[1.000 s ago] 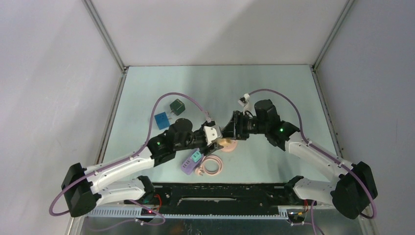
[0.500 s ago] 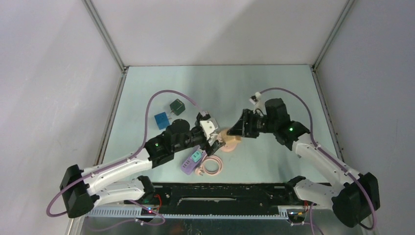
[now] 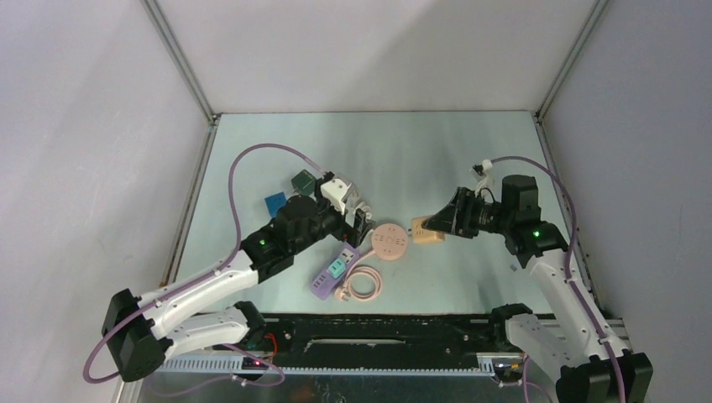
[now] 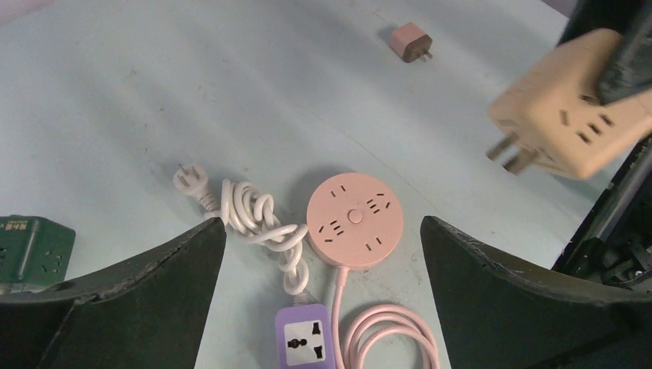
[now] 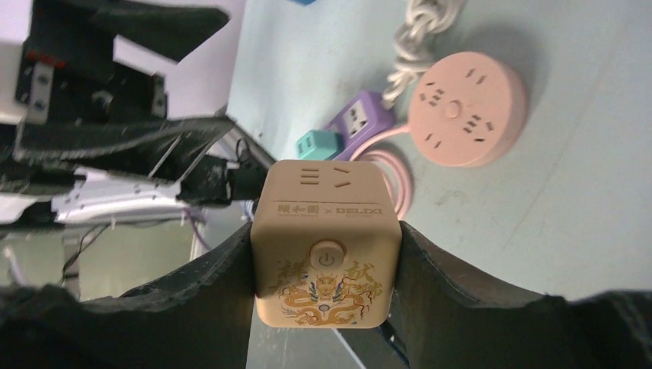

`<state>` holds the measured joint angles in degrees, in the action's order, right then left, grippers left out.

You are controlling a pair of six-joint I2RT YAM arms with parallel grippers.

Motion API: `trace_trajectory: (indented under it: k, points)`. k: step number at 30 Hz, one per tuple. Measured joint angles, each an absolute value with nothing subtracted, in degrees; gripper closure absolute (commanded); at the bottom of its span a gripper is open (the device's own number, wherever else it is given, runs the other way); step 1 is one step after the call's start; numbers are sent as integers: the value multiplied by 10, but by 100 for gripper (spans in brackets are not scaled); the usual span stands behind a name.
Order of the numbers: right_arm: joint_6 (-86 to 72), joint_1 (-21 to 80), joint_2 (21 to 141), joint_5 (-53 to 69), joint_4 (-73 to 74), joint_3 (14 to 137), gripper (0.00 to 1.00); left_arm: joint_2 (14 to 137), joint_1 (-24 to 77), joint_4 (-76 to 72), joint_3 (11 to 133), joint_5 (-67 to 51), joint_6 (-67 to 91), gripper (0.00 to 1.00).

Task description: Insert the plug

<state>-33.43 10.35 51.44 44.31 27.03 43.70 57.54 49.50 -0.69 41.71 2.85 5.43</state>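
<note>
A tan cube plug (image 3: 426, 232) with two prongs is held in my right gripper (image 3: 438, 225), in the air just right of the round pink socket (image 3: 390, 242). In the right wrist view the fingers are shut on the cube (image 5: 327, 246), and the socket (image 5: 467, 108) lies beyond it. My left gripper (image 3: 356, 220) is open and empty, above and left of the socket. In the left wrist view the socket (image 4: 354, 219) lies on the table between the spread fingers, with the cube (image 4: 565, 115) at upper right.
A purple socket strip (image 3: 327, 277) with a teal plug (image 3: 337, 269) and a coiled pink cable (image 3: 363, 283) lie near the front. A knotted white cord (image 4: 246, 211) lies left of the socket. Blue (image 3: 274, 204) and green (image 3: 303, 181) cubes sit at back left. A small pink charger (image 4: 410, 41) lies farther off.
My right gripper has pulled back to the right with the tan cube. My left gripper has drawn back left and away from the round socket, which now lies uncovered.
</note>
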Motion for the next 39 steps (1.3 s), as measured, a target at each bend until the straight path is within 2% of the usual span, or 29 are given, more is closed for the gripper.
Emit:
trace_trajectory:
  k: [9,18,22,28,39]
  points:
    - [-302,110,500,588,228,424,100,579,481,18,417,32,89,0]
    - [-271,173,462,636,187,424,100,580,481,41,417,72,91,0]
    - [-260,175,467,602,194,424,100,581,481,48,417,93,92,0]
    - [-254,170,482,487,248,425,100,584,481,63,417,109,91,0]
    - [-226,167,468,328,332,427,100,636,480,84,438,80,91,2]
